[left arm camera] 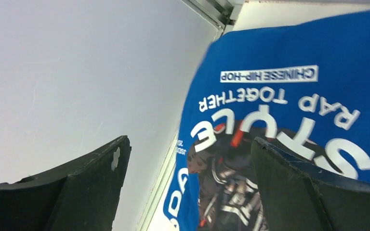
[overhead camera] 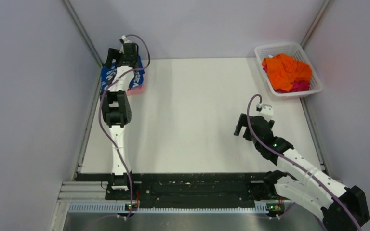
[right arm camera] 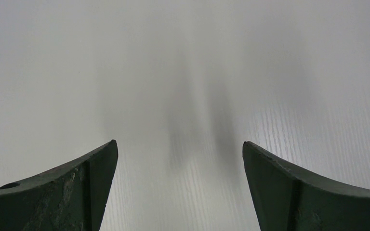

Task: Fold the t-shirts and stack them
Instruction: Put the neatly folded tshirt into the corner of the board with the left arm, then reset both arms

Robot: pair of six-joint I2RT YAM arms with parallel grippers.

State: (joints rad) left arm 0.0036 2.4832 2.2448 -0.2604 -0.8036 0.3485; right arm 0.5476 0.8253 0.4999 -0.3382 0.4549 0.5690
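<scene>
The left pincer (left arm camera: 189, 144) sat closest to its wrist camera, its dark fingers (left arm camera: 96, 183) spread wide with nothing held between them. Just beyond the pincer, reaching under one finger, lay the royal-blue t-shirt (left arm camera: 289, 91), folded flat with its white lettering and dark printed graphic facing up. The grey side wall (left arm camera: 77, 72) stood off the other finger. From above, a strip of the pink t-shirt (overhead camera: 136, 87) showed at the blue one's edge, apparently beneath it, beside the arm just behind that pincer.

The right pincer (right arm camera: 178, 144) was likewise open and empty. It hung over the bare white table (overhead camera: 192, 106), well apart from both folded shirts. Beyond it and off to its right stood the white mesh basket (overhead camera: 270, 48). In the basket lay a crumpled orange t-shirt (overhead camera: 284, 70), with a magenta t-shirt (overhead camera: 301, 86) showing at the side nearer the pincer.
</scene>
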